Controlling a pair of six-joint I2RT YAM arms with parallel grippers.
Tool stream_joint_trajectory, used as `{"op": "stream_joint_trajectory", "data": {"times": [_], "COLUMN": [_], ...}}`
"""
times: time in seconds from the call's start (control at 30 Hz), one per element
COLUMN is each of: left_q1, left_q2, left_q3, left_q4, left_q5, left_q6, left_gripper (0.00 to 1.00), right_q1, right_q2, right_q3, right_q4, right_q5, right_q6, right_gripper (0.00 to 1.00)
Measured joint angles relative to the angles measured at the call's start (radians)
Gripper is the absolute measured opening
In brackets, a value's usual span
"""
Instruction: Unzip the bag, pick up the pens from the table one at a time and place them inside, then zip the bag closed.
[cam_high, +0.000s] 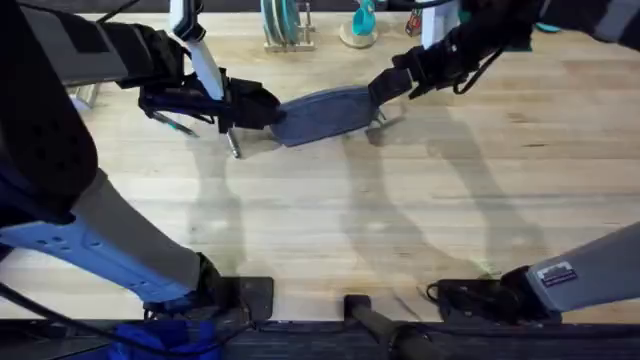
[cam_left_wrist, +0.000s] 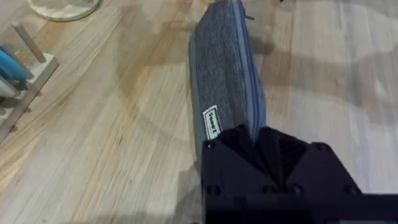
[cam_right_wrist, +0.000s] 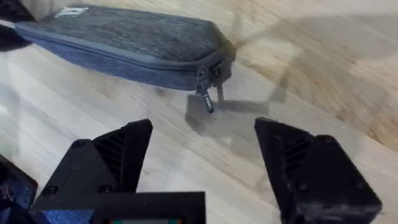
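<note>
A light plank table (cam_high: 330, 230) runs across the scene, with a rack and a few small holders along its far edge at 12 o'clock. The bag (cam_high: 325, 115) lies lengthwise just short of them, slightly past centre toward 12, its zip shut along the whole length. At least one pen (cam_high: 232, 143) lies at the bag's 9 o'clock end, partly under the left arm; other pens cannot be made out.

The left gripper (cam_left_wrist: 249, 140) is closed on the bag's 9 o'clock end; in its wrist view the fabric runs straight in between the black fingers, next to a small white label (cam_left_wrist: 212, 122). The right gripper (cam_right_wrist: 202, 158) sits at the bag's 3 o'clock end with its fingers (cam_right_wrist: 127, 146) spread wide and nothing between them. The pull tab (cam_right_wrist: 206, 99) hangs off that end, just ahead of the gap and apart from both fingers.

The bag looks like soft woven cloth, light and floppy, so it would likely slide or bunch if the zip were pulled without an anchor; the left grip on the far end appears to serve as that anchor. The tab is small and thin, and probably swings freely, so it needs a fingertip pinch squarely across it rather than a grab at the cloth. Unzipping appears not yet begun. The pens look thin and smooth, liable to roll, best pinched at mid-length.
</note>
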Motion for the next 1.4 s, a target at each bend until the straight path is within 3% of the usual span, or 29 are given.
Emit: {"op": "stream_joint_trajectory", "data": {"times": [0.57,0.8,1.4], "left_q1": [0.000,0.000,0.000], "left_q2": [0.000,0.000,0.000], "left_q3": [0.000,0.000,0.000], "left_q4": [0.000,0.000,0.000], "left_q5": [0.000,0.000,0.000], "left_q6": [0.000,0.000,0.000], "left_gripper": [0.041,0.041,0.041], "right_q1": [0.000,0.000,0.000], "right_q2": [0.110,0.112,0.112], "right_q3": [-0.006,-0.006,-0.006], "right_q4": [0.079,0.144,0.175], "right_q5": [0.000,0.000,0.000], "right_q6": [0.003,0.004,0.013], "right_gripper": [0.988,0.931,0.922]}}
